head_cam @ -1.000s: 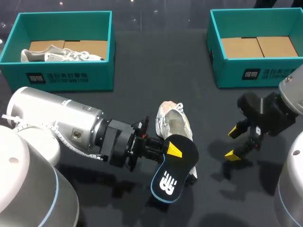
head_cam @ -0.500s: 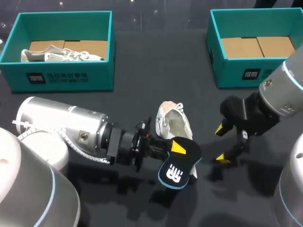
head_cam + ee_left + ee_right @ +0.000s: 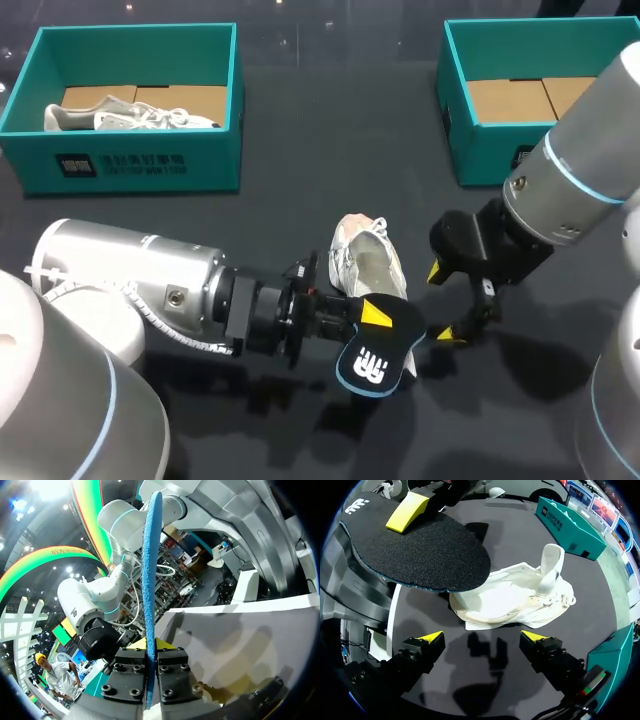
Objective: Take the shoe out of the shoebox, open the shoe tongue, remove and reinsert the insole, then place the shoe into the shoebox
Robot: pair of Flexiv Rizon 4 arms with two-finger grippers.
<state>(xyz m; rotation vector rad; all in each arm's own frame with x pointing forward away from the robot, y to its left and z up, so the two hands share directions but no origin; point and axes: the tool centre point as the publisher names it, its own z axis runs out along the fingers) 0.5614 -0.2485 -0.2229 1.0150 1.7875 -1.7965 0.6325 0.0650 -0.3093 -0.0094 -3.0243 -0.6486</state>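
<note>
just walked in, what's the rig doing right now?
The left gripper is shut on the black insole, holding it out of the shoe, above the heel end. The white shoe lies on the table between the arms, tongue pulled up. The right gripper is open and empty beside the shoe. The left shoebox holds a second shoe; the right shoebox holds no shoe. So the insole is out and not yet reinserted.

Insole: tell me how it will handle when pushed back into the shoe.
Probably light and thin: the insole shows a slim edge in the left wrist view. Likely semi-stiff, since it juts from the left jaws with little droop. Its textured fabric top may drag against the sneaker lining.
</note>
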